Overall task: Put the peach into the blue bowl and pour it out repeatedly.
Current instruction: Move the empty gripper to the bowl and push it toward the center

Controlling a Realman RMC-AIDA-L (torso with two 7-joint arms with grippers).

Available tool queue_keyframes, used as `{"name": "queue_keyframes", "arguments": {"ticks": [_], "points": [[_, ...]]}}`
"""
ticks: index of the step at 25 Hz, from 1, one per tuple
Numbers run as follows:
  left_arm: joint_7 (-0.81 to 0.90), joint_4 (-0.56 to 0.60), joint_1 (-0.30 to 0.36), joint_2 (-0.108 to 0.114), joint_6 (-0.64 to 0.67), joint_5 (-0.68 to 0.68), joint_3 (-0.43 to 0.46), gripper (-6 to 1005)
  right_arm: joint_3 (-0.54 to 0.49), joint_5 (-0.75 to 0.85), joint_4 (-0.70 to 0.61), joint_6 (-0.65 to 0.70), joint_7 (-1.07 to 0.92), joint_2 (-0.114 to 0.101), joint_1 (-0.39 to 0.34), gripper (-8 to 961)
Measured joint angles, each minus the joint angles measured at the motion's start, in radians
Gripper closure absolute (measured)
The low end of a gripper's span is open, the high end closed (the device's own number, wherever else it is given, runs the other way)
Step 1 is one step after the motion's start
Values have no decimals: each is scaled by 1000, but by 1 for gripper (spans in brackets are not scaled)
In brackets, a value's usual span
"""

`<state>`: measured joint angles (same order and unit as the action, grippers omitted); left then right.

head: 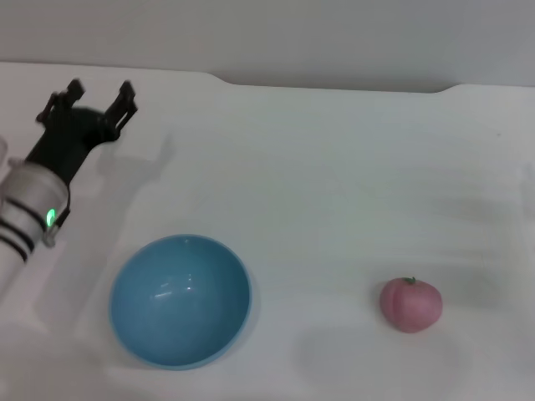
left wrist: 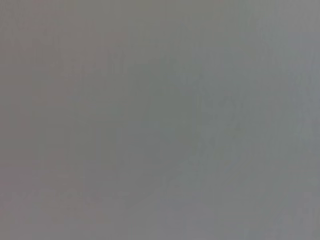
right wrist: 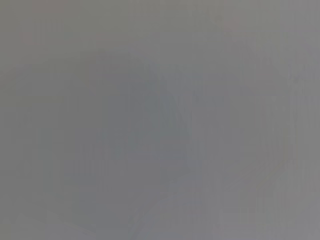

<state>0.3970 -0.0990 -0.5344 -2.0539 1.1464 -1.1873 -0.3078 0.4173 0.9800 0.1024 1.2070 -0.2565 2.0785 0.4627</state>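
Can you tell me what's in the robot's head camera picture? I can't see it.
A small pink peach sits on a white table, apart from an empty blue bowl that stands upright to its left. The left gripper hovers open, holding nothing, over the table's far left, beyond the bowl. The right arm is out of view.

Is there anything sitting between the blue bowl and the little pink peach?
Nothing: the head view shows only bare white table between the blue bowl and the peach.
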Motion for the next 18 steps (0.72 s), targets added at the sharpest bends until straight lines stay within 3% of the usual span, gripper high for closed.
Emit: {"name": "queue_keyframes", "arguments": {"ticks": [3,5,9,10,13,18], "points": [[338,180,-39,1,-123,-127,-69,191,0,0,-4,0,0,0,3,504],[520,286,-60,1,-224,-179,-172,191,0,0,-6,0,1,0,5,505],[915,503,-65,12,-389,-282,-456,191,0,0,-8,0,1,0,7,508],[1118,603,-43,24,-417,-360,-564,191,0,0,-9,0,1,0,8,509],[1513,825,16,45,-400,-579,-701,191,0,0,-16,-12,1,0,9,511],[1941,1097,68,59,-175,-1012,-707,192,0,0,-29,-43,2,0,12,515]]}}
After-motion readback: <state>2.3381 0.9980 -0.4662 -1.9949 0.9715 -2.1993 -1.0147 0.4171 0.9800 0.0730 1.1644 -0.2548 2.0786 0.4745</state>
